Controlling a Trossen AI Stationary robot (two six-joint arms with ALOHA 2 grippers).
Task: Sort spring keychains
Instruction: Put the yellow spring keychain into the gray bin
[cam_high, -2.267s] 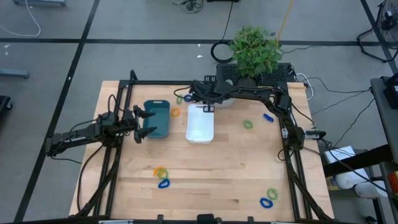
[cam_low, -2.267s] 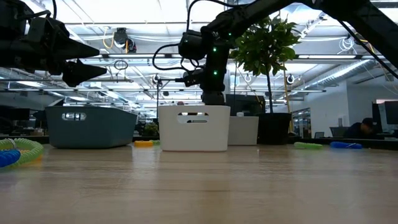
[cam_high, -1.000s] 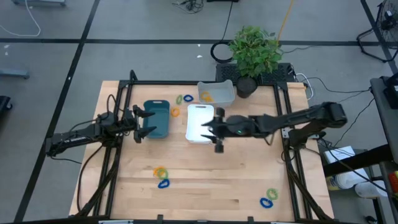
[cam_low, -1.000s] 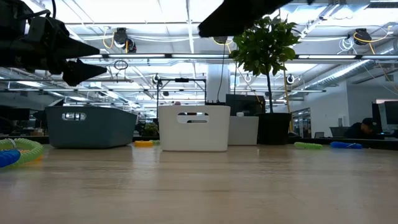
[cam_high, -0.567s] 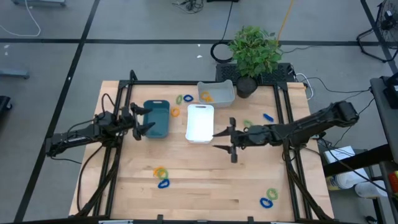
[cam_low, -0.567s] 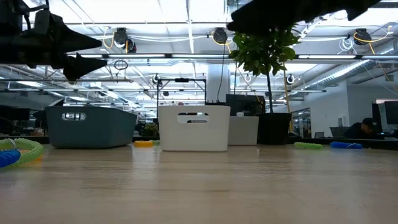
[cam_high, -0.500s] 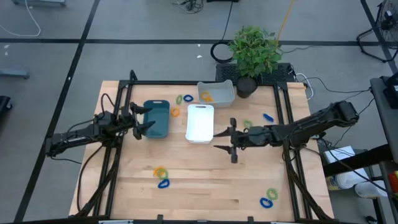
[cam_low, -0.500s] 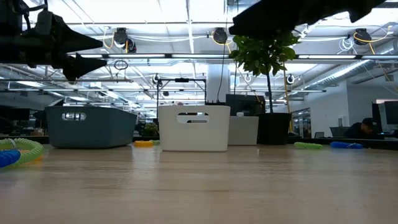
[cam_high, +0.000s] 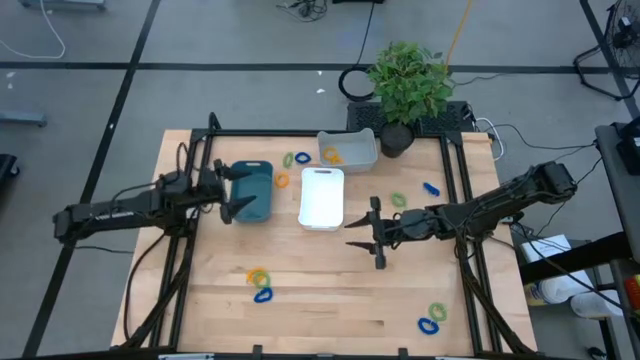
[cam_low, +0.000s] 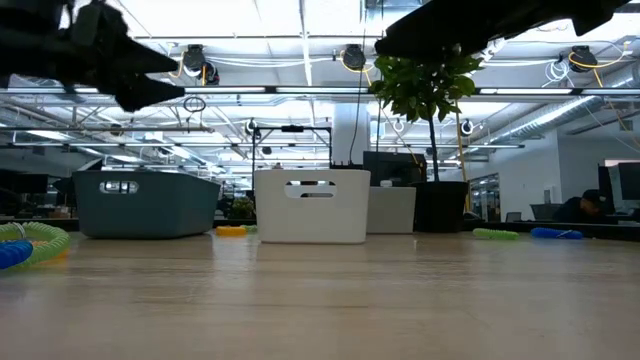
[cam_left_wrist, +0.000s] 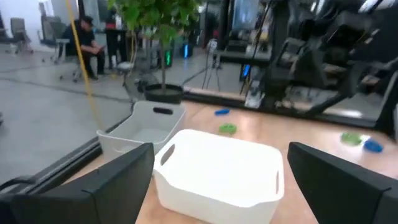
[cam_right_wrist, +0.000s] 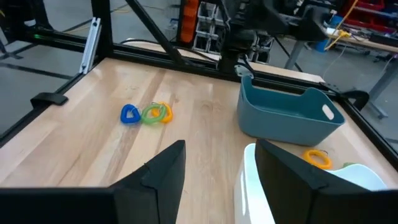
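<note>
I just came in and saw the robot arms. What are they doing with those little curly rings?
They're sorting spring keychains into bins. Right now neither arm holds one. The right gripper hangs open above the bare wood beside the white bin. The left gripper hovers open by the blue bin. Two rings already lie in the far grey bin; the rest are scattered on the table.

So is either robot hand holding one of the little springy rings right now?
No. The left gripper is open and empty by the blue bin, and the right gripper hangs over bare table with nothing between its jaws.
</note>
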